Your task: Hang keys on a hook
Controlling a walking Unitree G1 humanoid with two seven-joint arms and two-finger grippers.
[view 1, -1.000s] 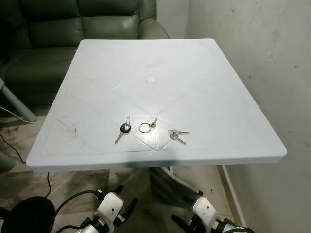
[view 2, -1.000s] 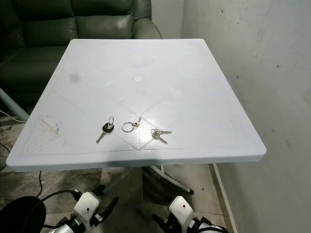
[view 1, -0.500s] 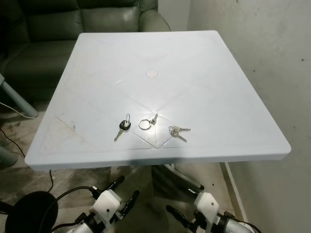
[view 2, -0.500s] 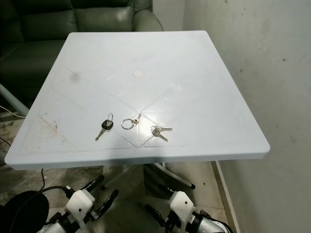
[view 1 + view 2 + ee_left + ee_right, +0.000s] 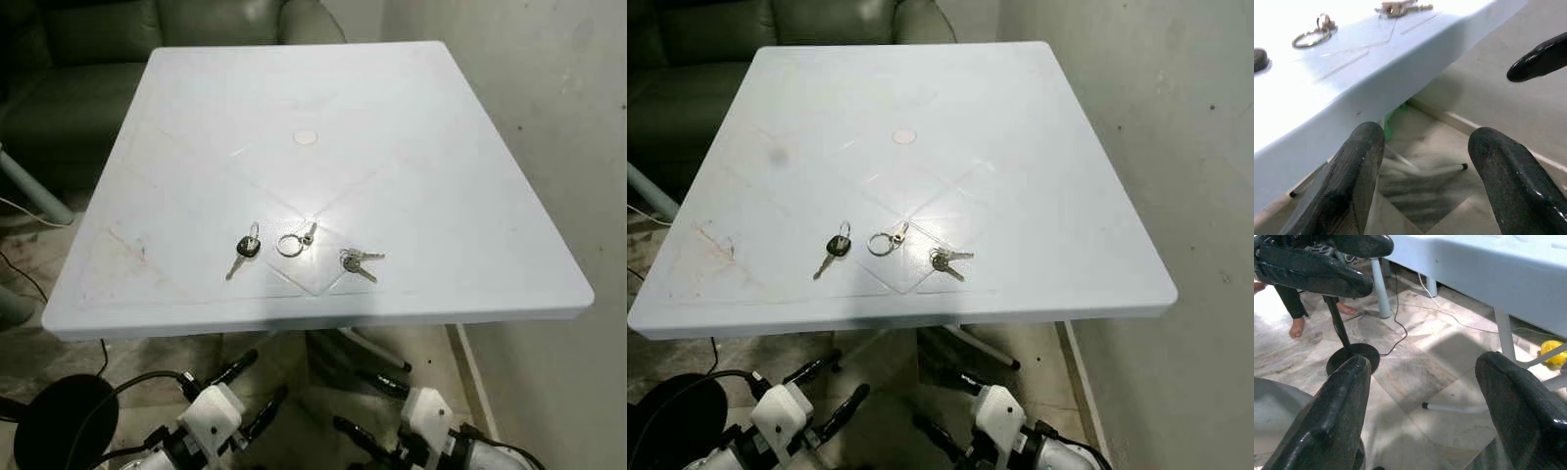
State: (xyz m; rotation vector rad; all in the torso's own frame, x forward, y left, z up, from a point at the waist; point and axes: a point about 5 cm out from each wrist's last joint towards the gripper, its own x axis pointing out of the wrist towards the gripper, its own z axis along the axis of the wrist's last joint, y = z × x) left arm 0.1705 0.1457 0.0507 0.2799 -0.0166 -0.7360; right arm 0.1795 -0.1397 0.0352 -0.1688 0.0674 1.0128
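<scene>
I see a green sofa point(image 5: 88, 59) at the white table's point(image 5: 470, 196) 11 o'clock and a wall point(image 5: 568, 117) at 3. Three key sets lie near the front edge: a black-headed key point(image 5: 244, 251), a ring point(image 5: 292, 242), a silver bunch point(image 5: 357, 262). My left gripper point(image 5: 250, 394) and right gripper point(image 5: 367, 416) hang below, fingers spread, empty.

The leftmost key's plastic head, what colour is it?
Black, clearest in the left eye view.

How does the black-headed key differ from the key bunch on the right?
The black-headed key is a single key with a dark head; the key bunch is several all-silver keys. The first lies leftmost in the row, the bunch rightmost. Both lie flat on the table, near its front edge.
</scene>
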